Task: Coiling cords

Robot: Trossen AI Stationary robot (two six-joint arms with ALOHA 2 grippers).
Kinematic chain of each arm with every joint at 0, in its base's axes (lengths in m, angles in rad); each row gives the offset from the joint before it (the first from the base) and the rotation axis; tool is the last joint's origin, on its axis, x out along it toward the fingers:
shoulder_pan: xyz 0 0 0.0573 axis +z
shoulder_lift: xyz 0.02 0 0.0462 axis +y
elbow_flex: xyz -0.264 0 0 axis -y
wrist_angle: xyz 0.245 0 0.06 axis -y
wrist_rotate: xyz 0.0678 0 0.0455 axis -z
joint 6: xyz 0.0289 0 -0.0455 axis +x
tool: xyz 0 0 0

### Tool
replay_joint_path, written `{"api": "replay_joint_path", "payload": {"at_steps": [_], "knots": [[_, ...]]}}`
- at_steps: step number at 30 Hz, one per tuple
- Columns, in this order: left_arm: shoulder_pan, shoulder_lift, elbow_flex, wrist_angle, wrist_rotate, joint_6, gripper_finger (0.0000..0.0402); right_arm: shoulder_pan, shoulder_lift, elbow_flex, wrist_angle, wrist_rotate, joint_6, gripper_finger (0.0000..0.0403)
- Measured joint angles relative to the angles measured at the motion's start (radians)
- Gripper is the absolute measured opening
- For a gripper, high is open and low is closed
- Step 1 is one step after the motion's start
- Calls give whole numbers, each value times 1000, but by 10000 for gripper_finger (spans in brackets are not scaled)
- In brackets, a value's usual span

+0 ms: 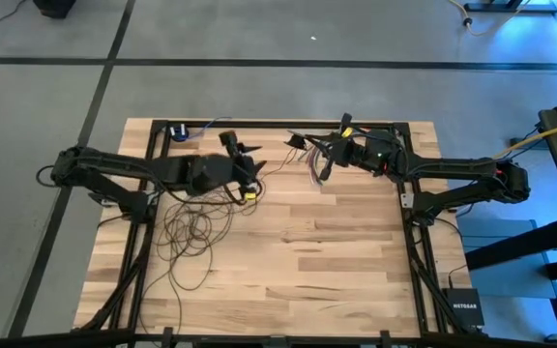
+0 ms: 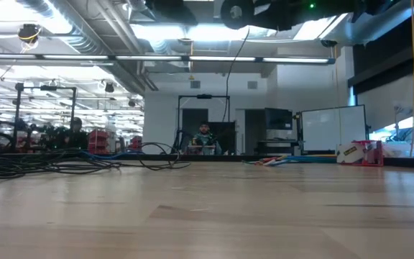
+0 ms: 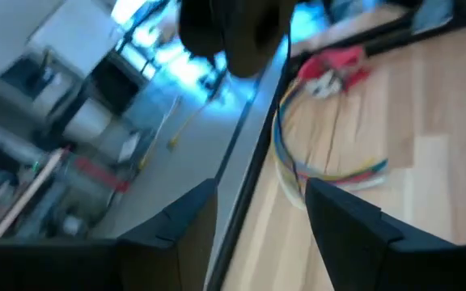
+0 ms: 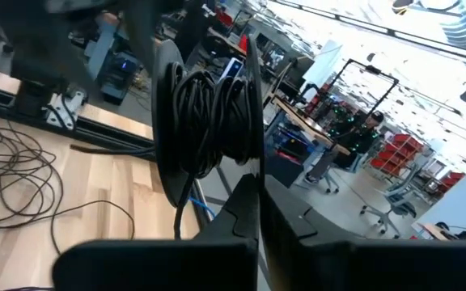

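We see the left gripper (image 1: 248, 159) over the far half of the wooden table (image 1: 337, 261), its two fingers (image 3: 186, 230) partly open with nothing between them. Just ahead of its fingertips lies a short bundle of multicoloured wires (image 3: 324, 166) with a red connector (image 3: 334, 65) at its end, resting on the boards close to the table's far rail. A dark, blurred shape (image 3: 233, 28) hangs above and beyond that bundle; we cannot tell what it is from the left wrist view.

The right gripper (image 1: 325, 159) faces the left one across a short gap, raised off the table, and its fingers (image 4: 241, 222) are pressed together. Directly past their tips stands a black reel (image 4: 213, 121) with dark cord wound thickly around it. One thin flange of the reel runs down towards the closed tips, but we cannot tell whether it is pinched there or only just beside them.

The cords (image 1: 190, 230) lie mostly loose on the wood, behind and to one side of the left gripper, nearer the table's front edge, spread in many thin overlapping loops. From the right wrist we see some of these loops beyond and to the side of the reel, flat on the boards. In the low view, they form a low dark tangle along the tabletop.
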Motion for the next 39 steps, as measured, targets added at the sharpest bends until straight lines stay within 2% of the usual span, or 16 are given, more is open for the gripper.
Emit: {"api": "replay_joint_path", "payload": {"at_steps": [5, 10, 12, 15, 18, 23, 28, 31, 34, 39], "knots": [[90, -22, 16, 34, 211, 119, 182, 0, 0, 0, 18, -21, -14, 3], [193, -25, 18, 80, 380, 189, 182, 0, 1, 15, -4, -20, -26, 3], [216, -25, 18, 90, 414, 219, 182, 0, 1, 20, -14, -19, -26, 3], [220, -25, 34, 114, 418, 297, 182, 0, 1, 21, -18, -15, -28, 3], [204, -25, 102, 79, 418, 303, 182, 0, 1, 23, -17, -15, -29, 3], [187, 36, 301, -110, 405, 233, 182, 0, 20, 25, -16, -15, -29, 3], [185, 187, 532, -314, 364, 224, 182, 0, 82, 81, -75, -2, -29, 3], [192, 289, 644, -479, 353, 235, 182, 0, 119, 109, -105, 48, -39, 3], [190, 355, 702, -571, 351, 236, 182, -10, 126, 119, -130, 75, -50, 3], [190, 370, 715, -575, 347, 250, 182, -21, 127, 119, -138, 75, -50, 3]]}}
